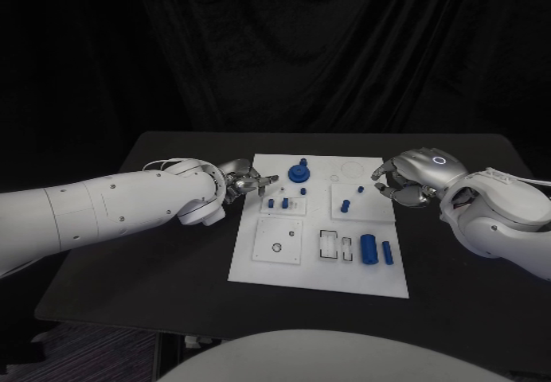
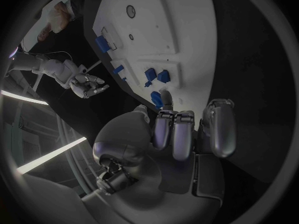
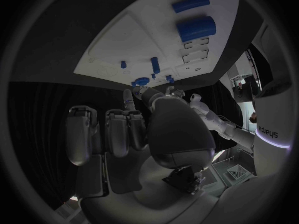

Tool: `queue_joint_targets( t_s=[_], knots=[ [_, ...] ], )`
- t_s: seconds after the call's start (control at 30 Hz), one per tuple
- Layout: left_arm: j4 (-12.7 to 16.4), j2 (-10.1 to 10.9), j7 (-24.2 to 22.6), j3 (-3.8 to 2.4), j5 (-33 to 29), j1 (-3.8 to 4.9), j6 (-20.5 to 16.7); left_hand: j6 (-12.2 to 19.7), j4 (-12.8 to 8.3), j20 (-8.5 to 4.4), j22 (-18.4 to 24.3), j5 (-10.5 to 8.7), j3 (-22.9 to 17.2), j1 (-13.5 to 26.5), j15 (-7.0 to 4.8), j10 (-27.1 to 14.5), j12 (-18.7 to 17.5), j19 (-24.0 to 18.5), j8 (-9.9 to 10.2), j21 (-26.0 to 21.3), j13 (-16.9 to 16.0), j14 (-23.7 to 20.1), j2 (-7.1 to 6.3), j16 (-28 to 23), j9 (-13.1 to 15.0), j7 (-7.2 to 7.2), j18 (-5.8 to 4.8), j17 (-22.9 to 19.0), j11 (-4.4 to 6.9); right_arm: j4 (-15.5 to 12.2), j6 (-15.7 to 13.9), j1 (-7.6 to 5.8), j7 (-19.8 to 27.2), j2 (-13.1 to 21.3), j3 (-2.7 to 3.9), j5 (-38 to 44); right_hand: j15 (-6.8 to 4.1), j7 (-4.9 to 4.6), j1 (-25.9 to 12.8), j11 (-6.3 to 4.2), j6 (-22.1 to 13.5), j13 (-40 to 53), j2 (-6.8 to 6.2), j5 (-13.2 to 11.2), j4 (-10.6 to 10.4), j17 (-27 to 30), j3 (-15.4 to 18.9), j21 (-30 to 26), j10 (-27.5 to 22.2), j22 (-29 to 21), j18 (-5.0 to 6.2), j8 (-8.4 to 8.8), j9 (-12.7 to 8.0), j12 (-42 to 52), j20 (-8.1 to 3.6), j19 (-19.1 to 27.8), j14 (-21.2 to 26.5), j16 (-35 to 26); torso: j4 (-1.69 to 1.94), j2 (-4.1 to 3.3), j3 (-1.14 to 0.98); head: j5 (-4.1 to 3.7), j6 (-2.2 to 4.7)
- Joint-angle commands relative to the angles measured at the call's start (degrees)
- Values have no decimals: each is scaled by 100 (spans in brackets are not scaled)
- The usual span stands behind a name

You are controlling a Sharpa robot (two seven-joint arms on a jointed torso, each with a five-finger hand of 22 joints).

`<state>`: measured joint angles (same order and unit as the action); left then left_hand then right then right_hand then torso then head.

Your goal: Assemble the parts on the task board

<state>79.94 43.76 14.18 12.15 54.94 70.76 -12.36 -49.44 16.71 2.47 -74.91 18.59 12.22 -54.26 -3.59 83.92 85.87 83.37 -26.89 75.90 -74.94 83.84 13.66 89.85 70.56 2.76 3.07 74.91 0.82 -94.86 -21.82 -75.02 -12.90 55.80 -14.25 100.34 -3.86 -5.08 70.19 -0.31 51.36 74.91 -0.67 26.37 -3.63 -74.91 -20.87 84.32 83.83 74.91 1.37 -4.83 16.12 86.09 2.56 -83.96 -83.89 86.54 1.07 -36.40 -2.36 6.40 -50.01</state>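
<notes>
- The left hand (image 1: 244, 185) is held at the task board's (image 1: 275, 270) left edge, near the far corner; in the left wrist view its fingers (image 2: 173, 132) are seen curled together, and whether a small blue piece by the fingertips is pinched or merely lies on the board cannot be told.
- Just beside that hand, two short blue pegs (image 1: 278, 204) stand on a raised rectangular plate on the board.
- Further toward the middle, a blue stepped knob (image 1: 299, 173) stands near the board's far edge.
- Right of centre, a slim blue pin (image 1: 345, 205) is seated upright on another raised plate.
- Nearer the robot, a thick blue cylinder (image 1: 369, 248) and a thinner blue rod (image 1: 388, 253) lie side by side, just right of two empty rectangular slots (image 1: 335, 245).
- These parts are judged light, rigid and smooth, so liable to roll or slip; the cylinder would best be taken across its middle from above, with fingers on opposite sides, and the pins pinched near the top.
- The right hand (image 1: 408, 179) hovers at the board's right edge, fingers curled loosely and apart, with nothing held.
</notes>
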Motion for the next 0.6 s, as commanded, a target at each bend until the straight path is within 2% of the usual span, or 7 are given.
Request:
queue_joint_targets(
  t_s=[0.03,0.1,0.13,0.2,0.4,0.53,0.6],
  knots=[
    [33,12,-150,-3,14,-4,169,15,0,19,-1089,474,47,-254,-15,240,-20,13,142,-28,-1195,616,-50,15,-159,12,11,1509,10,-9,-3,14,-118,13,4,17,-42,6,-7,-39,22,1088,66,45,20,-889,-52,25,291,1320,6,26,-8,-19,-42,-332,-480,13,3,-3,3,0,1],
    [48,17,-43,-3,89,-4,317,-35,-15,19,-1093,862,-10,-632,-17,245,-14,19,269,-9,-1198,616,-183,15,-343,6,8,1509,17,-10,-6,14,-118,14,4,17,-42,6,-7,-39,22,1088,66,45,20,-889,-52,25,291,1320,6,26,-8,-19,-42,-332,-480,13,4,-4,4,-5,1],
    [55,16,3,-3,164,-4,377,-54,-81,11,-1096,1169,-84,-874,-28,251,-7,25,323,2,-1203,616,-267,15,-423,-7,7,1509,25,-10,-8,14,-118,14,4,17,-42,6,-7,-39,22,1088,66,45,20,-889,-52,25,291,1320,6,26,-8,-19,-42,-332,-480,13,4,-6,5,-8,1],
    [72,4,131,-3,405,-4,482,-92,-106,-2,-1106,1330,-202,-1142,-43,281,25,48,385,44,-1225,616,-371,15,-526,-22,-1,1509,44,-8,-10,14,-116,14,4,17,-42,6,-7,-39,22,1088,66,45,20,-889,-52,25,291,1320,6,26,-8,-19,-42,-332,-480,13,4,-5,9,-7,1],
    [129,-28,476,-3,819,-4,615,-352,-13,-47,-1167,1097,-246,-1195,-94,449,216,169,343,264,-1359,616,-524,15,-613,-77,-47,1509,98,-8,-17,14,-108,8,4,17,-42,6,-7,-39,22,1088,66,45,20,-889,-52,25,291,1320,6,26,-8,-19,-42,-332,-480,13,-1,-6,8,2,1],
    [158,-29,578,-3,969,-4,573,-432,-6,-81,-1172,792,-220,-1092,-126,476,244,196,283,289,-1379,616,-546,15,-587,-103,-52,1509,125,-15,-20,15,-106,15,4,17,-42,6,-7,-39,22,1088,66,45,20,-889,-52,25,291,1320,6,26,-8,-19,-42,-332,-480,13,-3,-10,5,-26,1],
    [163,-29,594,-3,1005,-4,555,-433,-5,-82,-1175,771,-218,-1083,-128,480,250,200,280,298,-1383,616,-543,15,-585,-104,-54,1509,126,-18,-19,15,-106,19,4,17,-42,6,-7,-39,22,1088,66,45,20,-889,-52,25,291,1320,6,26,-8,-19,-42,-332,-480,13,-6,-8,2,-28,1]
  ],
)
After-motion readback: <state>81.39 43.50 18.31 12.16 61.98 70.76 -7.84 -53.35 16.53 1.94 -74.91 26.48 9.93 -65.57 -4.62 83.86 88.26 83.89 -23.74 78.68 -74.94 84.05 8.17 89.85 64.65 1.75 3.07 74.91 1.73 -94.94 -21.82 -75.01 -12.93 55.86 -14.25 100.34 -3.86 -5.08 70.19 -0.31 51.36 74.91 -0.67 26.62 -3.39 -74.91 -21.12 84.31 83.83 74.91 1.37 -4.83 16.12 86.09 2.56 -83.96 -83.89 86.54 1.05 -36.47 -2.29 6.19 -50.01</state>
